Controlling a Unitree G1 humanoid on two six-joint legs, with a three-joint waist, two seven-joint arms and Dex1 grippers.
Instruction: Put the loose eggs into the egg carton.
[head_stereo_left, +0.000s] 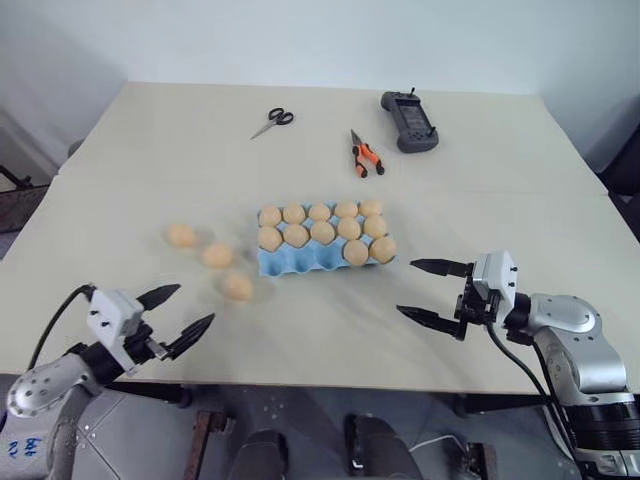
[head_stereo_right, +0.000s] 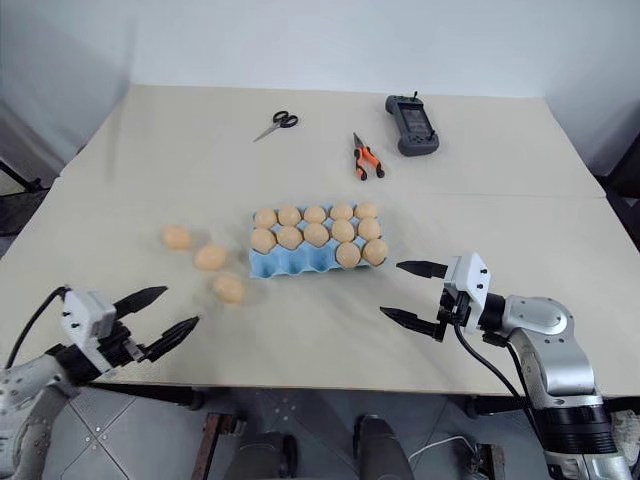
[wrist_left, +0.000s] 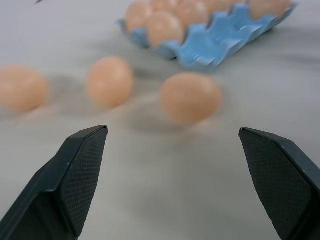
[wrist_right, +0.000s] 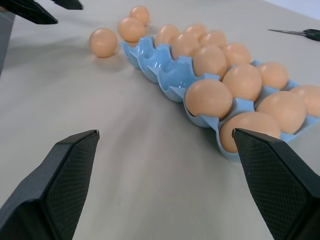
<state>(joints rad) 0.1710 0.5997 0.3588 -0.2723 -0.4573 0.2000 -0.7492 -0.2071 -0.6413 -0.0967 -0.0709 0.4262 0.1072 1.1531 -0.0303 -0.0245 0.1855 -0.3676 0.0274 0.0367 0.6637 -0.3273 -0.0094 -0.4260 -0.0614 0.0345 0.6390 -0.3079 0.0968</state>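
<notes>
The light blue egg carton (head_stereo_left: 290, 263) lies mid-table. Its back and middle rows are full of eggs, and two eggs sit at the right end of the front row. Three loose eggs lie on the table to its left: one (head_stereo_left: 181, 235) farthest, one (head_stereo_left: 217, 255) in the middle and one (head_stereo_left: 237, 286) nearest me. My left gripper (head_stereo_left: 193, 305) is open and empty, low at the table's front edge, just in front of the nearest loose egg (wrist_left: 191, 97). My right gripper (head_stereo_left: 406, 287) is open and empty, to the right of and in front of the carton (wrist_right: 165, 70).
Scissors (head_stereo_left: 272, 120), orange-handled pliers (head_stereo_left: 365, 156) and a black handheld controller (head_stereo_left: 408, 121) lie at the far side of the table. The table's front edge runs just below both grippers.
</notes>
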